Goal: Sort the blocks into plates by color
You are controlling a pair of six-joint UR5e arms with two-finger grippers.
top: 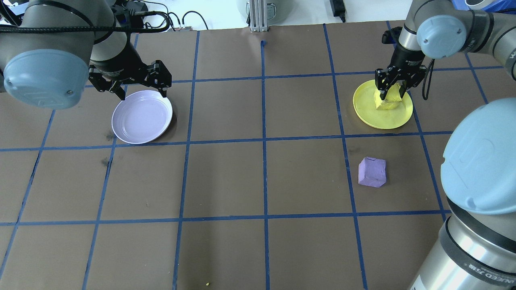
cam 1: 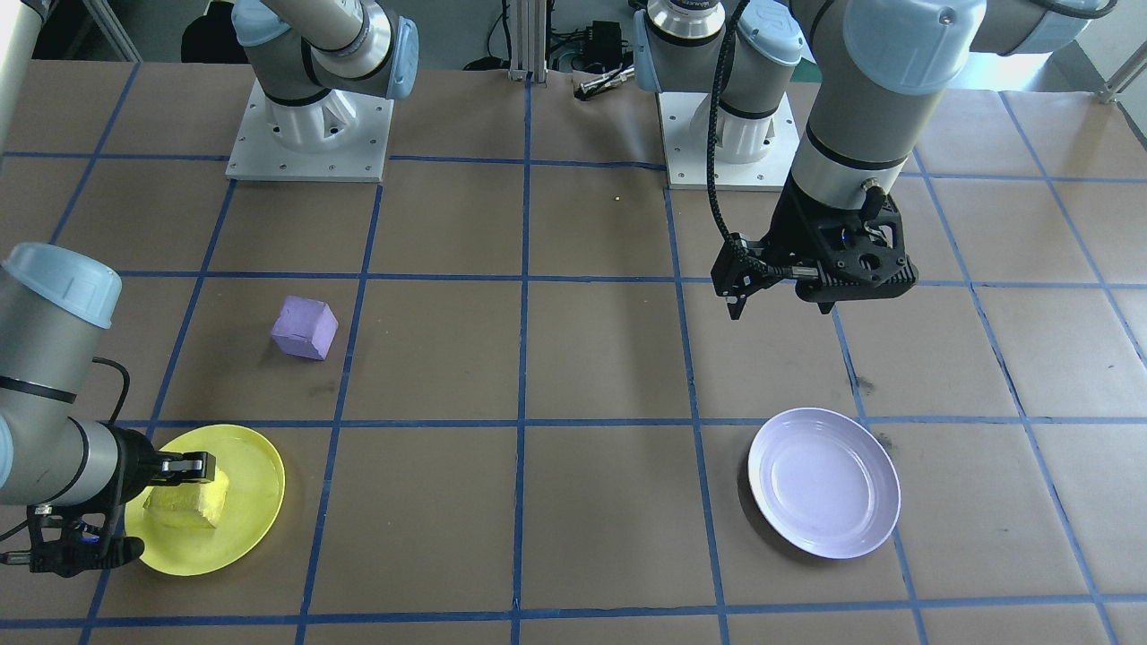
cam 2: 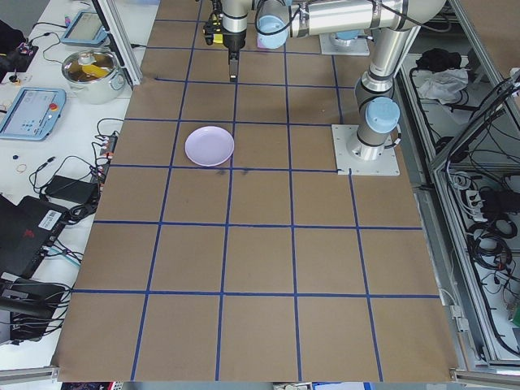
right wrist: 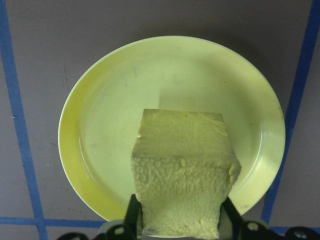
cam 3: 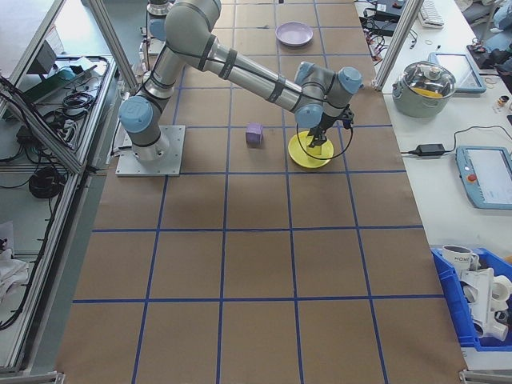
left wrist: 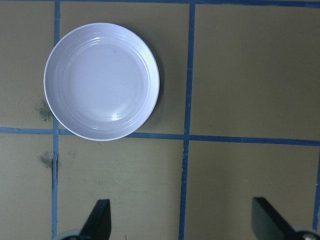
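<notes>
Gripping the yellow block (right wrist: 182, 172), the right hand (top: 392, 86) hangs over the yellow plate (right wrist: 100, 125).

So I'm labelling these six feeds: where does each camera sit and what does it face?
Front: across the table, facing the bases; left pincer, purple block.
Overhead: behind the shoulders, looking down; both pincers.
Left end: along the table; lavender plate, left arm.
Right end: along the table; right arm at yellow plate.
Left wrist: straight down on the lavender plate; open fingertips.
Right wrist: down on yellow block over the yellow plate.
Front and overhead share both plates and blocks.
</notes>
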